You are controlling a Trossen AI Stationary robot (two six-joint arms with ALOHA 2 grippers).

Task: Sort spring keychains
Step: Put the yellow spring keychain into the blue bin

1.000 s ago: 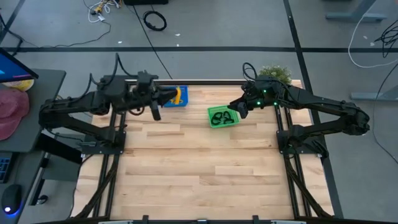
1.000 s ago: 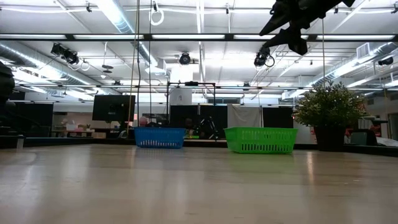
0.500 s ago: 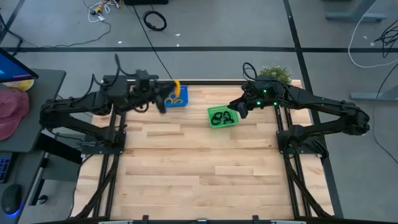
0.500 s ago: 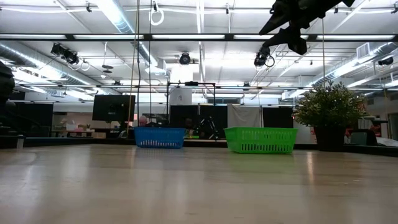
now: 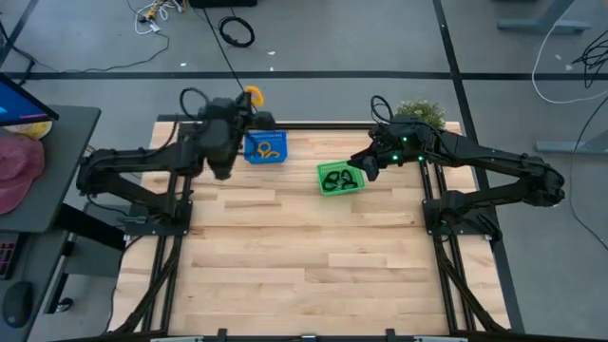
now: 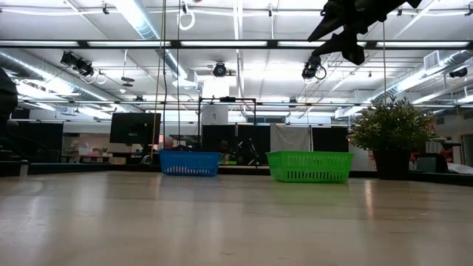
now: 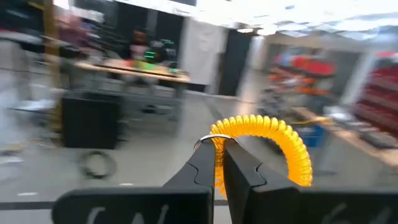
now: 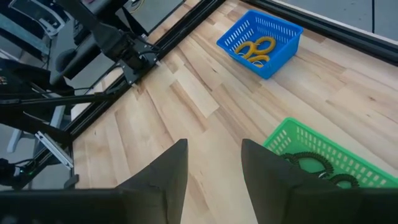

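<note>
Left pincer (image 7: 219, 163) clamped on orange spring keychain (image 7: 273, 140) at blue basket's (image 5: 267, 149) 11 o'clock, right pincer (image 8: 213, 163) agape above green basket (image 5: 341, 179)

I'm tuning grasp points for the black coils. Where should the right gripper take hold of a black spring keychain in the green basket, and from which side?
Probably from straight above: the green basket has walls all round and is open only on top. The black spring keychains lie flat and overlapping, so pinch across one exposed arc of coil. The right gripper is open beside the basket.

Green basket (image 8: 323, 163) cut off, corner
</note>
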